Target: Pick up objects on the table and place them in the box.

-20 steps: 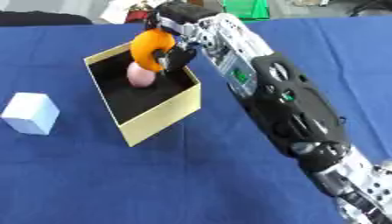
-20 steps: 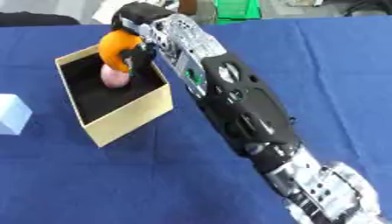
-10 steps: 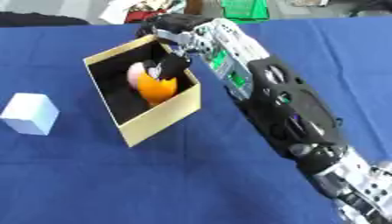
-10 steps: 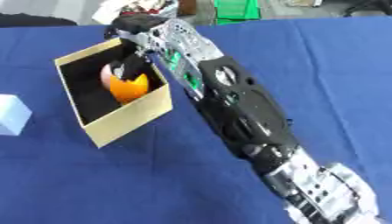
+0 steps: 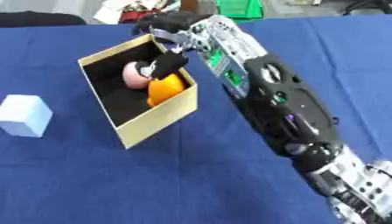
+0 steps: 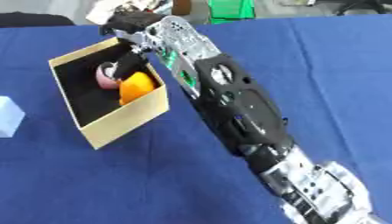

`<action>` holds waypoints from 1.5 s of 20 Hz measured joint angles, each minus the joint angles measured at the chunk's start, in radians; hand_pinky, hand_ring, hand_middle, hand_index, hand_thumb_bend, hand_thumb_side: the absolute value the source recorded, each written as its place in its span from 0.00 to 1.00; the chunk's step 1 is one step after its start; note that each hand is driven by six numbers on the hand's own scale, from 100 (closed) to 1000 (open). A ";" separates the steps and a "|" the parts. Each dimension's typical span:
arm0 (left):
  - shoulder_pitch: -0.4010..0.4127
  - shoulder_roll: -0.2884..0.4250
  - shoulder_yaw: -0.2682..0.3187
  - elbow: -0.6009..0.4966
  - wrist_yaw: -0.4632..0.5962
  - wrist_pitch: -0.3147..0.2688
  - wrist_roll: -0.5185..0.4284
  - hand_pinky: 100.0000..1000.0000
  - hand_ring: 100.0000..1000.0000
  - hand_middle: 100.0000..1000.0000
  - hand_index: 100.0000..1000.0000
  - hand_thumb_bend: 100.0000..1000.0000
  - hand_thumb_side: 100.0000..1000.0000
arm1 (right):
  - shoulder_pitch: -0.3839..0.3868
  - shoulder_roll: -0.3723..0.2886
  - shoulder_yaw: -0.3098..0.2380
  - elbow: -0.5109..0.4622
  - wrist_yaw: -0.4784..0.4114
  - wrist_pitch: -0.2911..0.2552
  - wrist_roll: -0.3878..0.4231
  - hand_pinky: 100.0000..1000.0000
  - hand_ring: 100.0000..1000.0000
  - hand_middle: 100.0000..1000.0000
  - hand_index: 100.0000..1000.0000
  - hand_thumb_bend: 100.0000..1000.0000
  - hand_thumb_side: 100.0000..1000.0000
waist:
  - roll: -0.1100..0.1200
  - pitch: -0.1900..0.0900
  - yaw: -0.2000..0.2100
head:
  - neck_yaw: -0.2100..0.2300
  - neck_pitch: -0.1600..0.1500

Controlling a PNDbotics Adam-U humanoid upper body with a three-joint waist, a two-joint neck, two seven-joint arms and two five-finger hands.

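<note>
1. Up in the top centre of the frame, the right hand (image 5: 170,61) reaches over the far right corner of the box (image 5: 157,120), its arm running diagonally down to the lower right corner.
2. Its dark fingers (image 5: 167,64) dip into the box, relaxed and apart, clamped on nothing.
3. Inside the box, an orange object (image 5: 165,89) lies against the right wall, just below the fingers; whether they touch it I cannot tell.
4. A pink round object (image 5: 135,75) sits just beside the orange one, toward the upper left of the box's black interior.
5. A pale blue cube (image 5: 24,115) stands on the blue counter (image 5: 92,183) at the left edge, well apart from the box.
</note>
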State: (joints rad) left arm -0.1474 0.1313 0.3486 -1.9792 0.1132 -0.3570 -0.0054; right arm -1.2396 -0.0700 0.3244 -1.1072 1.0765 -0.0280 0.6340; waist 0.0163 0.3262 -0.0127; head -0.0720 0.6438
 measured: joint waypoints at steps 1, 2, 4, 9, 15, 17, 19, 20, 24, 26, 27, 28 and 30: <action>0.000 0.000 0.000 0.000 0.000 0.000 0.000 0.69 0.62 0.64 0.78 0.19 0.92 | 0.001 -0.001 -0.003 -0.008 0.000 0.002 -0.002 0.86 1.00 1.00 1.00 0.04 0.55 | 0.000 0.000 0.000 | 0.002 0.005; 0.000 0.000 0.000 0.000 0.000 0.000 0.000 0.69 0.62 0.64 0.78 0.19 0.92 | 0.005 -0.003 -0.006 -0.017 0.000 0.004 -0.004 0.87 1.00 1.00 1.00 0.03 0.55 | 0.000 0.000 0.000 | 0.005 0.009; 0.000 0.000 0.000 0.000 -0.003 0.001 0.000 0.69 0.62 0.64 0.78 0.19 0.92 | 0.009 -0.007 -0.014 -0.037 0.000 0.011 -0.011 0.87 1.00 1.00 1.00 0.00 0.53 | 0.001 0.000 0.000 | 0.014 0.016; 0.000 0.000 0.000 0.000 -0.006 0.001 0.000 0.69 0.62 0.64 0.78 0.20 0.93 | 0.027 -0.027 -0.047 -0.137 -0.008 0.042 -0.045 0.87 1.00 0.99 1.00 0.00 0.48 | 0.001 0.004 0.000 | 0.041 0.023; -0.004 0.002 0.000 0.000 -0.007 -0.001 0.006 0.69 0.62 0.65 0.78 0.20 0.93 | 0.067 -0.077 -0.102 -0.302 -0.074 0.101 -0.113 0.88 1.00 0.95 1.00 0.00 0.50 | 0.001 0.013 0.000 | 0.059 0.023; -0.004 0.013 0.000 0.000 -0.009 -0.007 0.013 0.69 0.62 0.65 0.78 0.19 0.92 | 0.085 -0.098 -0.121 -0.355 -0.115 0.124 -0.151 0.88 1.00 0.92 1.00 0.00 0.57 | 0.001 0.013 0.000 | 0.061 0.023; -0.005 0.040 0.000 0.000 -0.020 -0.017 0.028 0.69 0.63 0.66 0.79 0.19 0.92 | 0.108 -0.120 -0.142 -0.402 -0.167 0.151 -0.205 0.87 1.00 0.89 0.99 0.00 0.67 | 0.000 0.013 0.000 | 0.062 0.023; -0.007 0.059 0.000 0.000 -0.030 -0.024 0.041 0.69 0.63 0.66 0.79 0.18 0.91 | 0.120 -0.132 -0.152 -0.422 -0.195 0.166 -0.237 0.87 1.00 0.86 0.96 0.00 0.70 | 0.000 0.013 -0.001 | 0.062 0.023; -0.018 0.158 0.001 0.000 -0.103 -0.039 0.124 0.70 0.65 0.68 0.80 0.15 0.89 | 0.178 -0.175 -0.184 -0.488 -0.329 0.209 -0.387 0.85 1.00 0.79 0.94 0.00 0.64 | 0.000 0.005 -0.007 | 0.071 0.024; -0.020 0.213 0.001 0.000 -0.166 -0.043 0.180 0.70 0.66 0.69 0.81 0.13 0.88 | 0.208 -0.192 -0.199 -0.517 -0.406 0.209 -0.466 0.85 1.00 0.76 0.93 0.00 0.63 | -0.001 0.000 -0.008 | 0.077 0.025; -0.020 0.240 0.001 0.000 -0.203 -0.045 0.208 0.70 0.66 0.69 0.81 0.13 0.88 | 0.222 -0.201 -0.207 -0.529 -0.443 0.205 -0.503 0.85 1.00 0.75 0.93 0.00 0.63 | -0.003 0.000 -0.008 | 0.079 0.025; -0.020 0.267 0.000 0.000 -0.246 -0.048 0.237 0.70 0.67 0.70 0.81 0.12 0.88 | 0.237 -0.210 -0.214 -0.539 -0.480 0.198 -0.538 0.85 1.00 0.73 0.92 0.00 0.62 | -0.005 0.000 -0.008 | 0.081 0.026; -0.020 0.320 -0.001 0.000 -0.336 -0.052 0.291 0.70 0.68 0.70 0.82 0.17 0.82 | 0.267 -0.229 -0.231 -0.554 -0.545 0.180 -0.597 0.86 1.00 0.72 0.91 0.00 0.62 | -0.009 -0.001 -0.008 | 0.087 0.029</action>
State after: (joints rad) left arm -0.1674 0.4514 0.3477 -1.9793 -0.2233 -0.4091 0.2855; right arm -0.9731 -0.2986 0.0939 -1.6615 0.5312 0.1524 0.0366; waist 0.0074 0.3253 -0.0208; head 0.0149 0.6726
